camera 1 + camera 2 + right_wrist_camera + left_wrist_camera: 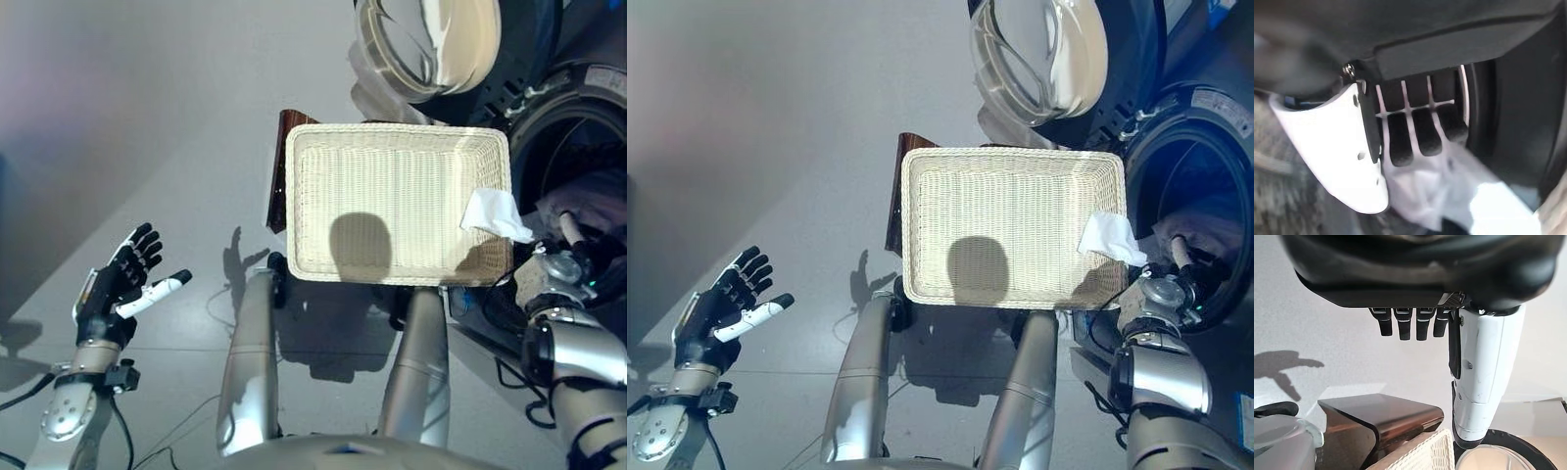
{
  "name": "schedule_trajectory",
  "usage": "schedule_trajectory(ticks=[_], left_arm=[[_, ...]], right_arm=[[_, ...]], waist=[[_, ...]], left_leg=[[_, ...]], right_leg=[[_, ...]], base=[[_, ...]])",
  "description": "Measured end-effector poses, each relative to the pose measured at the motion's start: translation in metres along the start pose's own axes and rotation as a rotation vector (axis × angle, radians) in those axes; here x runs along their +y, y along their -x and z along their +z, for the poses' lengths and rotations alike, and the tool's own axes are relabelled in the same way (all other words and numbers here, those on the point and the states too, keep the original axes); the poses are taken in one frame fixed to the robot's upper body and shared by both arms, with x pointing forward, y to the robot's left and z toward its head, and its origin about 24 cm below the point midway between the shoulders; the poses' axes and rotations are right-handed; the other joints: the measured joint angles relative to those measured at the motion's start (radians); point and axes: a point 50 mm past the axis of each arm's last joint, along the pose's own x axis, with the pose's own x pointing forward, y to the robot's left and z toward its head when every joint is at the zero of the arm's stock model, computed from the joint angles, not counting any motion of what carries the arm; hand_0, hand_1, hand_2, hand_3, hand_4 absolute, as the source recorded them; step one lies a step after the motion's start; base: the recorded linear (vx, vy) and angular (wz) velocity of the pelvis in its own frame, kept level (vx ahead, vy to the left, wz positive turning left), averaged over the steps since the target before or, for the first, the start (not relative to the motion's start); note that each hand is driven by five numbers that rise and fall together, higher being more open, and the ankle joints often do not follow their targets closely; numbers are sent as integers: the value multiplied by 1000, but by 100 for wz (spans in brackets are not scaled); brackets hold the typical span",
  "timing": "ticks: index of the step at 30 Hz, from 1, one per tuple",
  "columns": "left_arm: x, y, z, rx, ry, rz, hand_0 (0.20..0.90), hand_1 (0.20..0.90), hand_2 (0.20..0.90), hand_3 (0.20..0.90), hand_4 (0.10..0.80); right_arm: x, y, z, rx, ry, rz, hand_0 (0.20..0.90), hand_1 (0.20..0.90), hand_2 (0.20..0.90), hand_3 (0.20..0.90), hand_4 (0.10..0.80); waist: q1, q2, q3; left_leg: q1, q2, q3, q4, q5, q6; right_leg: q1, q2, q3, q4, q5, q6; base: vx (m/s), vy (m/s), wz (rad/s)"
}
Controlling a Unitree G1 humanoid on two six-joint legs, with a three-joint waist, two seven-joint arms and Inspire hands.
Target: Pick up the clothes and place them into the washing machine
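The right hand (1400, 137) is curled around a white cloth (1459, 191), fingers and white-capped thumb pinching it. In the head views the same cloth (498, 215) drapes over the right edge of the basket (392, 264), with the right hand (573, 235) just beyond it at about three o'clock, reaching toward the washing machine's opening (1190, 196).

The drum mouth lies at roughly two o'clock from the basket's centre, just beside its right rim, so the carry should be a short sweep to the right. The right hand is by far the nearer; the left hand (122, 284) hangs well apart at eight o'clock over the floor, fingers spread and holding nothing.

The cloth is thin, soft and crumpled, with no clear long axis. The basket is pale woven wicker, rectangular, its long side running left to right, and looks empty apart from the cloth on its rim. It rests on a dark brown glossy stool (1381, 418). The machine's round door (431, 44) stands open at twelve o'clock, and something pale seems to lie inside the drum already.
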Motion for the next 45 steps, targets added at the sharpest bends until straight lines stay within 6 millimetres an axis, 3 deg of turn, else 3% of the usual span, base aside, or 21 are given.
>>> schedule_trajectory(ticks=[1,2,7,10,12,22,31,43,44,45], left_arm=[[0,0,0,2,11,4,900,900,900,900,800],[0,0,0,2,13,5,900,900,900,900,800],[-1,0,-1,4,25,-3,900,900,900,900,800],[-2,0,-1,2,25,-14,900,900,900,900,800],[-2,0,0,1,25,-16,900,900,900,900,800],[-2,0,0,-4,23,-19,900,900,900,900,800],[-4,-2,1,-10,13,-30,900,900,900,900,800],[-5,-2,1,-11,15,-50,900,900,900,900,800],[-5,-2,1,-11,15,-50,900,900,900,900,800],[-5,-2,1,-11,15,-50,900,900,900,900,800]], right_arm=[[0,0,-1,-1,10,4,200,200,200,200,300],[1,1,-2,-9,36,10,900,900,900,900,800],[7,4,-6,-93,294,86,900,900,900,900,800],[9,5,-7,-219,584,128,900,900,900,900,800],[11,6,-6,-281,688,152,900,900,900,900,800],[5,-1,5,-355,827,124,900,900,900,900,800],[-9,-8,-7,-298,1024,173,900,900,900,900,800],[-5,-7,-7,-297,1028,211,900,900,900,900,800],[-4,-6,-6,-303,1024,215,831,831,831,831,751],[-3,-6,-6,-308,1021,219,376,376,376,376,425]], waist=[[1,0,0],[2,1,0],[8,2,-2],[19,2,-3],[24,3,-3],[31,6,-5],[34,20,-5],[40,22,-4],[41,22,-4],[43,22,-4]], left_leg=[[0,0,1,0,0,0],[0,0,2,0,0,0],[0,-1,2,0,0,0],[0,-1,2,-1,0,0],[0,-2,2,-2,0,0],[1,-5,5,-5,0,0],[3,-4,6,-5,0,0],[3,-4,6,-5,0,0],[3,-4,6,-5,0,0],[3,-4,6,-5,0,0]], right_leg=[[0,-1,0,0,0,0],[0,-1,1,0,0,0],[-1,-1,1,1,0,0],[-1,-2,1,1,0,0],[-1,-4,1,2,0,0],[-1,-8,1,2,0,0],[-1,-8,0,5,0,0],[-2,-8,1,6,0,0],[-2,-8,1,6,0,0],[-2,-7,1,6,0,0]], base=[[0,0,0],[0,0,0],[0,0,0],[0,0,0],[6,1,2],[2,0,1],[0,0,0],[0,0,0],[0,0,0],[0,0,0]])
